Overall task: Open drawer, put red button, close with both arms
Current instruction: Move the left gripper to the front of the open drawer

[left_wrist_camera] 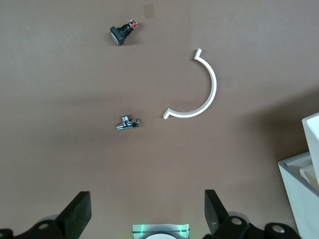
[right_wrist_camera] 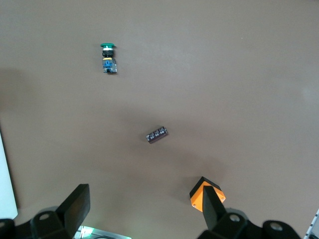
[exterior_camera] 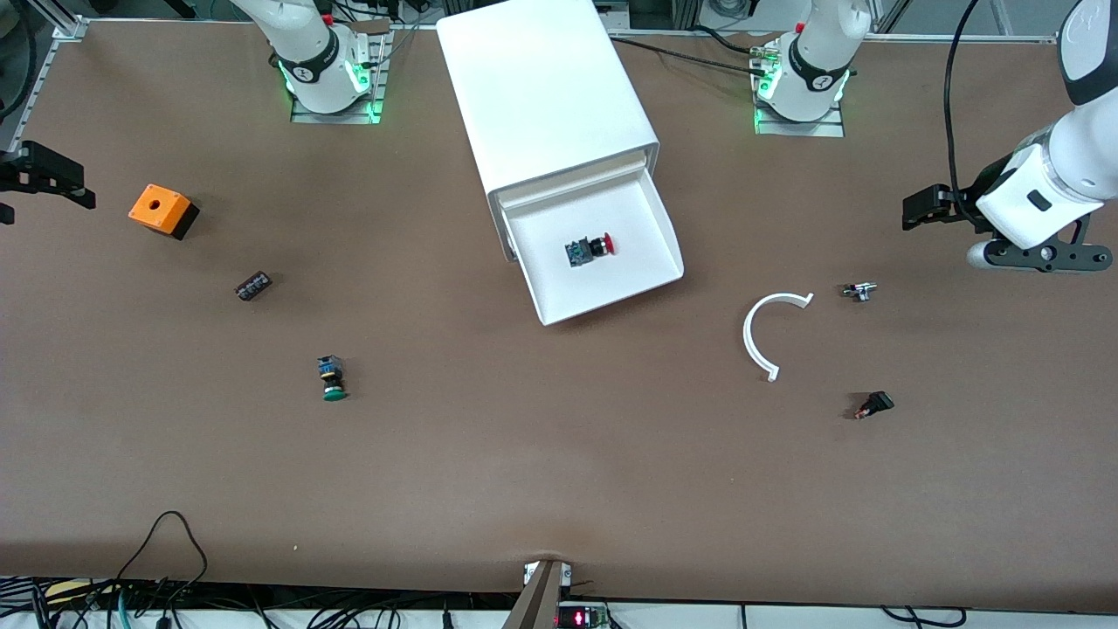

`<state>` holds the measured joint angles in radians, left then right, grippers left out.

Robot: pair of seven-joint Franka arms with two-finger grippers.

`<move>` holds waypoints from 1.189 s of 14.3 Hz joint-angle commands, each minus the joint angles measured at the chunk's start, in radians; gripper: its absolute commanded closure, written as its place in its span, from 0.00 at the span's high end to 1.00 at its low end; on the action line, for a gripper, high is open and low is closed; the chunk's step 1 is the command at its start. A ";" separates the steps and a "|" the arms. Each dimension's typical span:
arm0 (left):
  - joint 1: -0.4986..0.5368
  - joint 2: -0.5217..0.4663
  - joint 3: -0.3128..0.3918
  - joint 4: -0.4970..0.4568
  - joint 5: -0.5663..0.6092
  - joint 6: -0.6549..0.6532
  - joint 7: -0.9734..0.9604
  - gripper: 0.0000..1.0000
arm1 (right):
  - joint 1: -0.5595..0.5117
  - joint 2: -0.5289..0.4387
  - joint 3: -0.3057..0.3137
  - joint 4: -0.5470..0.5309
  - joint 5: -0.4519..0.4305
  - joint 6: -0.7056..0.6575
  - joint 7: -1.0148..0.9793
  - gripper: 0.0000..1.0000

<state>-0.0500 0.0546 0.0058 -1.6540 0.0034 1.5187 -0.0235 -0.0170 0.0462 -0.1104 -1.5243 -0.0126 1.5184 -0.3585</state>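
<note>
Brown counter (exterior_camera: 559, 489) runs the whole width, and both arms wait at its ends. At the right arm's end, the right pincer (exterior_camera: 44, 179) hangs with its jaws spread wide and nothing between them; just under it sit an orange box (exterior_camera: 162, 210) and a small dark part (exterior_camera: 252, 286), with the green button (exterior_camera: 333, 379) a little farther out.

Midway between the pincers the white cabinet (exterior_camera: 546, 96) has its drawer (exterior_camera: 651, 262) pulled out, long axis running from the cabinet toward the camera side. The red button (exterior_camera: 591, 249) lies on its side in the tray, red cap pointing toward the left arm's end.

The left pincer (exterior_camera: 939, 210) hovers, also fully open and empty, over bare counter by a white curved piece (exterior_camera: 758, 328), a small metal fitting (exterior_camera: 859, 291) and a black switch (exterior_camera: 874, 405).

Only closing looks left. The drawer front lies well inward from each pincer; the left seems somewhat nearer.
</note>
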 commanded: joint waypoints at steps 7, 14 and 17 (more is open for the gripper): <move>-0.014 0.059 -0.012 0.031 -0.177 0.009 -0.049 1.00 | -0.006 -0.048 0.003 -0.045 -0.003 0.000 -0.008 1.00; -0.143 0.281 -0.084 0.184 -0.166 0.052 -0.418 1.00 | -0.018 -0.123 0.009 -0.148 0.005 0.026 -0.075 1.00; -0.221 0.372 -0.084 0.218 -0.166 0.193 -0.599 1.00 | -0.017 -0.115 0.011 -0.145 0.005 -0.033 -0.079 1.00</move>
<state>-0.2272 0.3479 -0.0855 -1.5085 -0.1623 1.6576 -0.5235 -0.0231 -0.0511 -0.1104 -1.6479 -0.0120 1.5095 -0.4144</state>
